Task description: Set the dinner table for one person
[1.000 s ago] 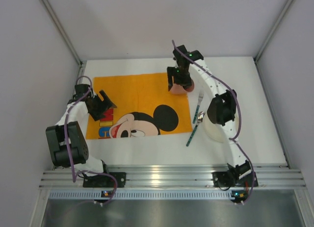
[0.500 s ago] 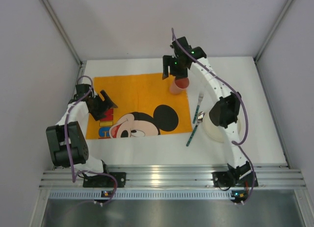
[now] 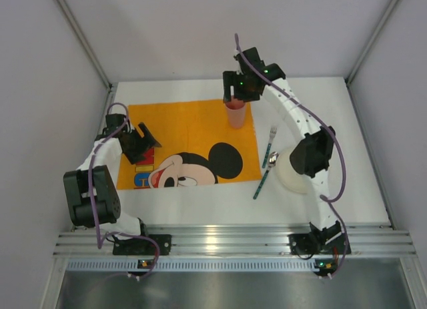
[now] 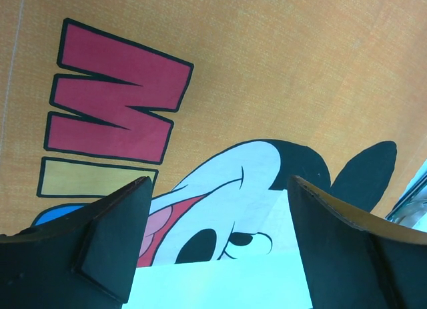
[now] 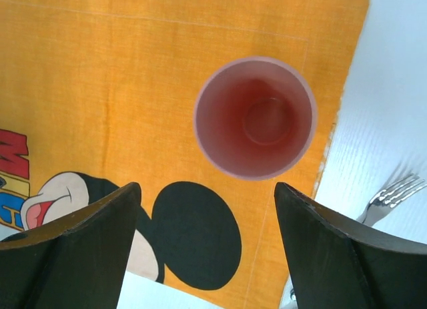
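At the left of the top view, the left pincer hangs where it was a second ago, over the left edge of the orange placemat. Its jaws are spread wide and hold nothing. Right of centre, the right pincer has let go of the pink cup and pulled back toward the upper frame. Its jaws gape wider than the cup and hold nothing. The cup stands upright on the placemat's upper right corner. The orange placemat lies beneath both pincers and fills the middle of the frame. The fork and spoon rest on the counter, right of the placemat.
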